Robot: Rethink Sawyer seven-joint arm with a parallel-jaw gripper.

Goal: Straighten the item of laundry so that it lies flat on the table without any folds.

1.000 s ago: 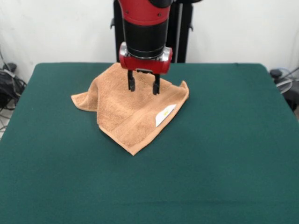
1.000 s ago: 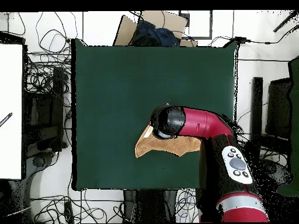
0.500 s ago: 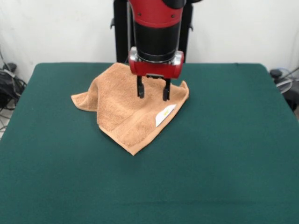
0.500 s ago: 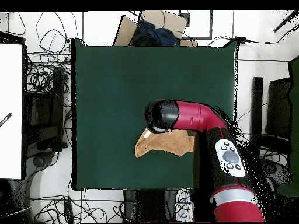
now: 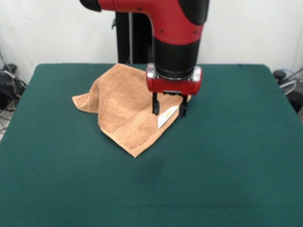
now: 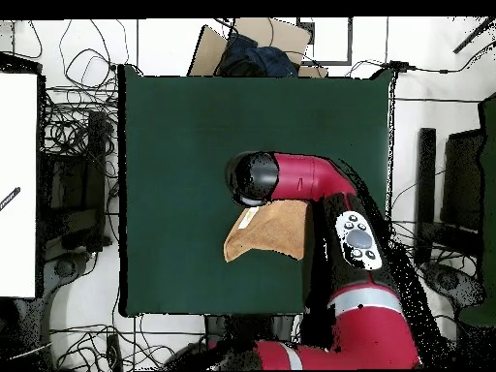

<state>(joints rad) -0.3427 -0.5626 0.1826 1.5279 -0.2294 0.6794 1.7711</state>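
The orange-tan towel (image 5: 124, 108) lies folded over itself on the dark green table (image 5: 227, 156), a woven band and a white label (image 5: 166, 117) showing on its upper layer. My gripper (image 5: 168, 111) hangs open over the towel's right edge, one black finger (image 5: 155, 107) beside the label and the other at the cloth's rim. Nothing is between the fingers. From overhead, the towel (image 6: 269, 232) shows partly under the arm's wrist (image 6: 254, 178), which hides the gripper.
Cables and equipment lie around the table (image 6: 174, 145) on the floor. A cardboard box (image 6: 254, 46) sits beyond the far table edge in the overhead view. The robot's arm (image 6: 334, 232) crosses over the towel's side.
The gripper has moved across the towel, rightward and nearer in the front view, from its middle to the edge by the label. The towel has not moved.
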